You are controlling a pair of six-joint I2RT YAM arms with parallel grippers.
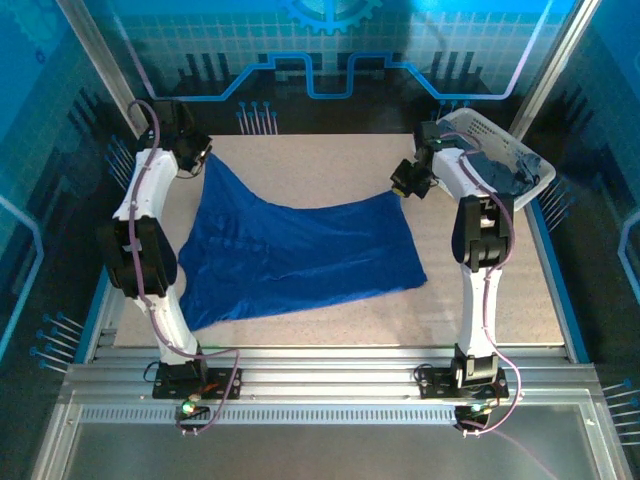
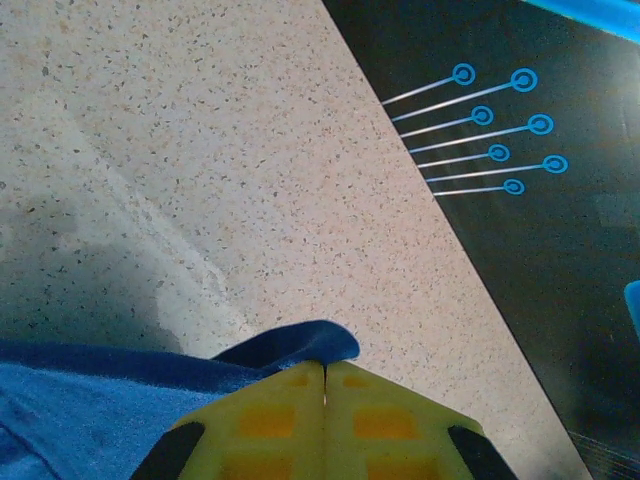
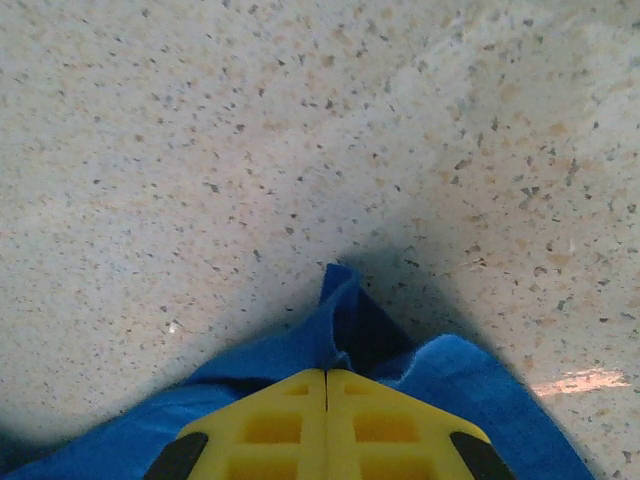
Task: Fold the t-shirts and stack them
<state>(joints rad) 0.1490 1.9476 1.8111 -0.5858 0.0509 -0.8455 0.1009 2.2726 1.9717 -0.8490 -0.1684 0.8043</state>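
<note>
Blue t-shirt [image 1: 300,255] on speckled beige tabletop [image 1: 490,300], blue circuit-pattern walls [image 1: 330,40] around

You are looking at a royal blue t-shirt [image 1: 300,255] lying spread out to the left of the white lattice basket [image 1: 490,127], on the near side of it. It is showing plain blue cloth, with soft wrinkles running across it. Its two far corners are being pinched and held up, and the far edge is sagging between them. A duller grey-blue t-shirt [image 1: 505,172] is lying crumpled inside the basket.
</note>
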